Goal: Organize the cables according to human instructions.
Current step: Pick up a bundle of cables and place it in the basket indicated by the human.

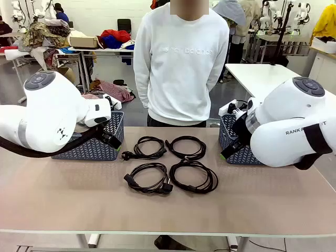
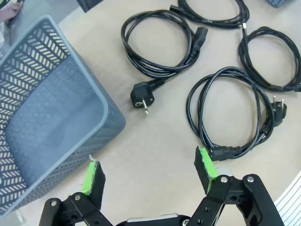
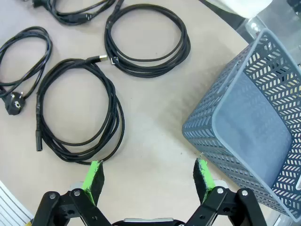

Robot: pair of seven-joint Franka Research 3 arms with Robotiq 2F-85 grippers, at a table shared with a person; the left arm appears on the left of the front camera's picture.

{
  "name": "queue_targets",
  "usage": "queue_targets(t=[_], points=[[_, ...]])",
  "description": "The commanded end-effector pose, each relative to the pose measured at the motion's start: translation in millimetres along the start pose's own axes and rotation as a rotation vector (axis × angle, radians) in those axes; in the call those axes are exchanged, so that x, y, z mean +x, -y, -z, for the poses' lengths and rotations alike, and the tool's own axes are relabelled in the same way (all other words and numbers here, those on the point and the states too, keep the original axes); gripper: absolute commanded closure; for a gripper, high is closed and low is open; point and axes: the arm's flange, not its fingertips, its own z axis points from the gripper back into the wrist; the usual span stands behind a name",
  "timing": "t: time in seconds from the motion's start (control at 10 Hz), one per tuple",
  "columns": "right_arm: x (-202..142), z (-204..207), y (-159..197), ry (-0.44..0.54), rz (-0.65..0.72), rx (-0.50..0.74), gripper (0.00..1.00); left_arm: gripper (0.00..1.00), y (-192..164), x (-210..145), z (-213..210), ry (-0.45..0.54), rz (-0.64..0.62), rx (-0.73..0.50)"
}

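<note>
Several coiled black cables lie in two rows mid-table: far left, far right, near left, near right. My left gripper hangs open over bare tabletop, with nothing between its green pads. A coiled cable lies just beyond its right pad, and another cable's round plug sits straight ahead. In the right wrist view my right gripper is also open and holds nothing. A coiled cable lies just past its left pad, a second loop farther on.
A grey mesh basket stands at the table's left under my left arm. A matching basket stands at the right beside my right arm. A person in a white sweatshirt stands at the far edge.
</note>
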Motion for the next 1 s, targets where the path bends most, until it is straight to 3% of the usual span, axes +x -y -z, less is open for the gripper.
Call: queue_targets(t=[0.0, 0.9], points=[[1.2, 0.3, 1.3, 0.015, 0.002, -0.004, 0.0, 0.0, -1.8, 0.5, -0.2, 0.01, -0.005, 0.002], [2.9, -12.1, 4.5, 0.014, -0.018, 0.008, 0.0, 0.0, -1.2, 0.2, -10.8, 0.008, 0.011, -0.014]])
